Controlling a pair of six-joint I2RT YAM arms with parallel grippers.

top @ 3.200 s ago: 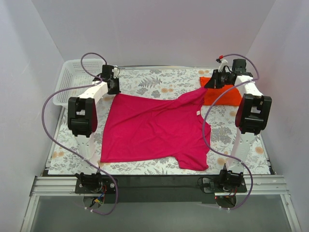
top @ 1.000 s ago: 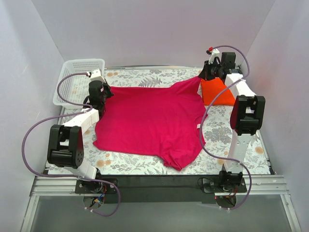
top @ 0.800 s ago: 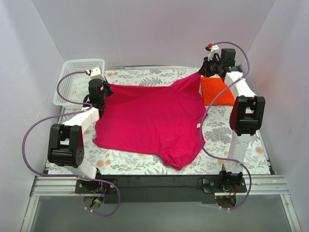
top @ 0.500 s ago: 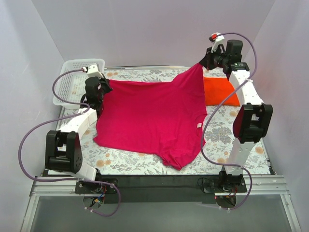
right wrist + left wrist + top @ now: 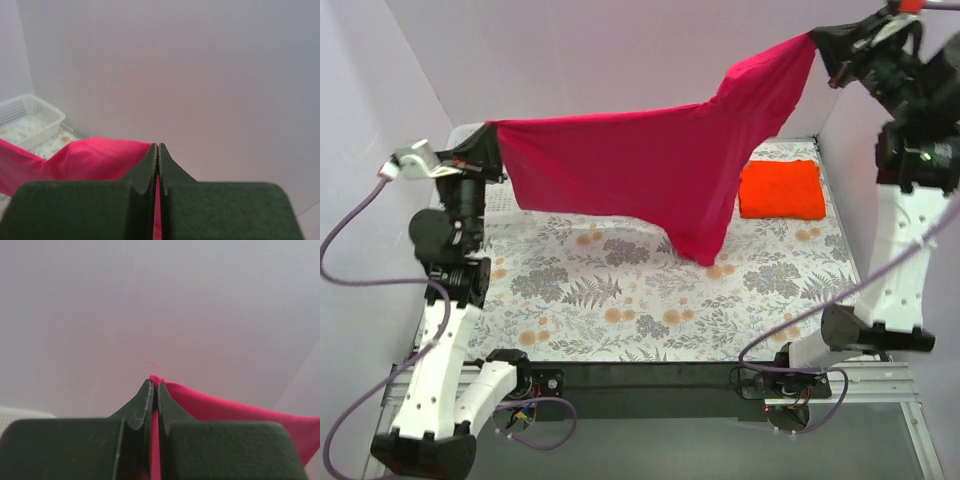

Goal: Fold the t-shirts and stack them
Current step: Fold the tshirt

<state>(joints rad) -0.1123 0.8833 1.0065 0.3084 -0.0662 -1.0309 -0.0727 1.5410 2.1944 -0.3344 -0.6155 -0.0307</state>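
The magenta-pink t-shirt (image 5: 640,165) hangs in the air, stretched between both grippers, its lowest part just above the table. My left gripper (image 5: 490,140) is shut on its left corner; the cloth shows between the jaws in the left wrist view (image 5: 154,381). My right gripper (image 5: 817,42) is shut on its right corner, held higher; the shirt (image 5: 90,157) trails left of the closed jaws (image 5: 158,146) in the right wrist view. The orange-red t-shirt (image 5: 779,189) lies folded on the table at the back right.
The white lattice basket (image 5: 27,120) stands at the back left, mostly hidden behind the left arm in the top view. The floral tablecloth (image 5: 650,300) covers the table. White walls enclose three sides.
Both arms have risen sharply, lifting the magenta-pink shirt from the table into the air. The right gripper went higher than the left. The orange-red shirt has not moved.
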